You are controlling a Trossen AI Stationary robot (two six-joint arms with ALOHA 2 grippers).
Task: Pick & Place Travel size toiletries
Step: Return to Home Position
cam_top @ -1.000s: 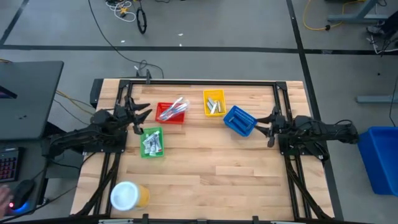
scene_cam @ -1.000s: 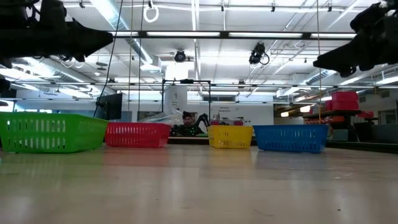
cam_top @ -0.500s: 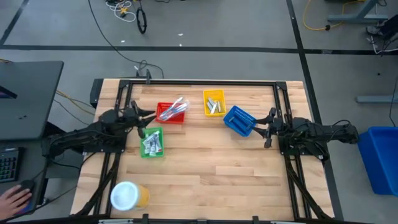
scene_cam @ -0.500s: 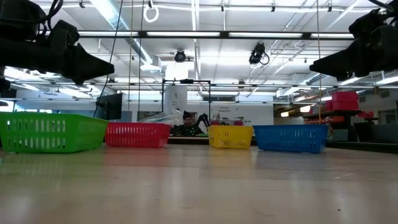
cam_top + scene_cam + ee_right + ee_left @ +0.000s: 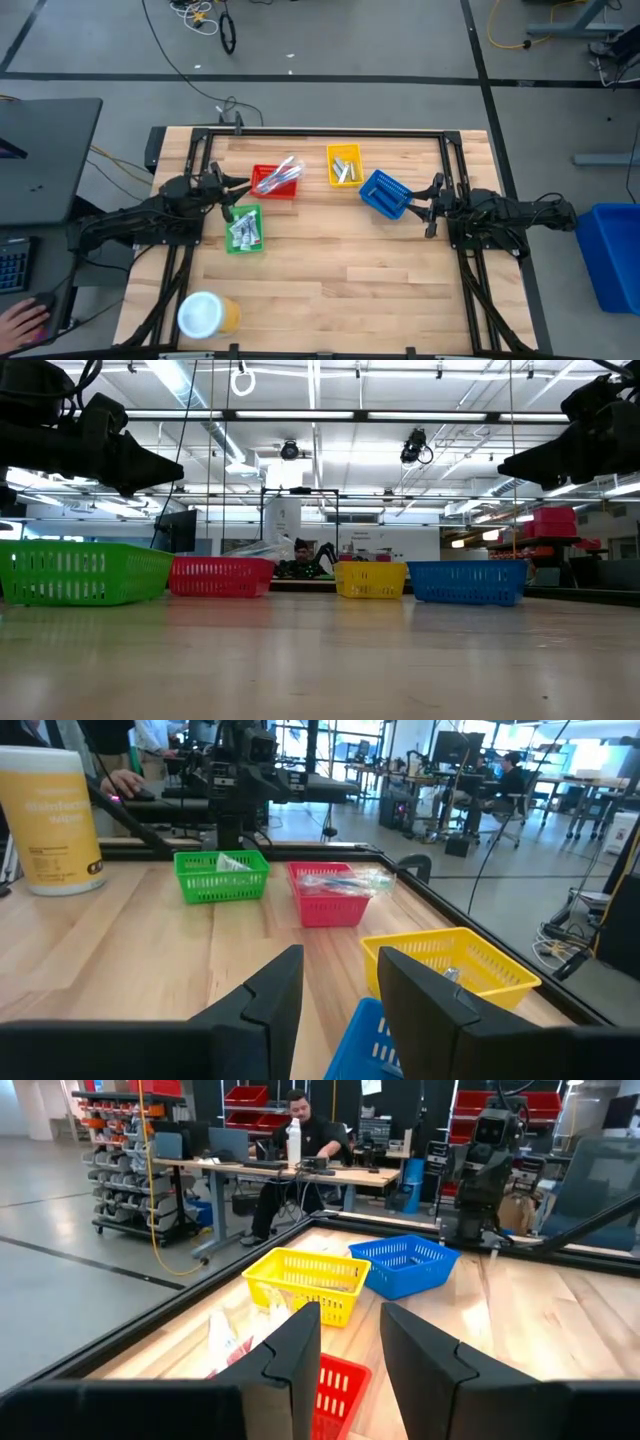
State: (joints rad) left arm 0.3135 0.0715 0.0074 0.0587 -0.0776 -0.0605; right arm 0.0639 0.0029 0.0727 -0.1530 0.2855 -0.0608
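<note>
Toiletries [image 5: 278,176] lie in slotted plastic baskets [image 5: 385,194] on planked wooden table [image 5: 340,275].

In the low view the wall of the green basket [image 5: 80,573] hides its contents; from above, the toiletries [image 5: 243,232] inside look like small tubes.

long ceiling lights [image 5: 330,415] are flooding the room brightly and evenly from above, and they are glaring white in the low view. against that glare the two arms [image 5: 90,440] are showing as black silhouettes. the wooden table [image 5: 350,270] is catching soft light, with only faint shadows lying beside the baskets [image 5: 384,193]. the jar lid [image 5: 199,314] is shining pale white.
</note>
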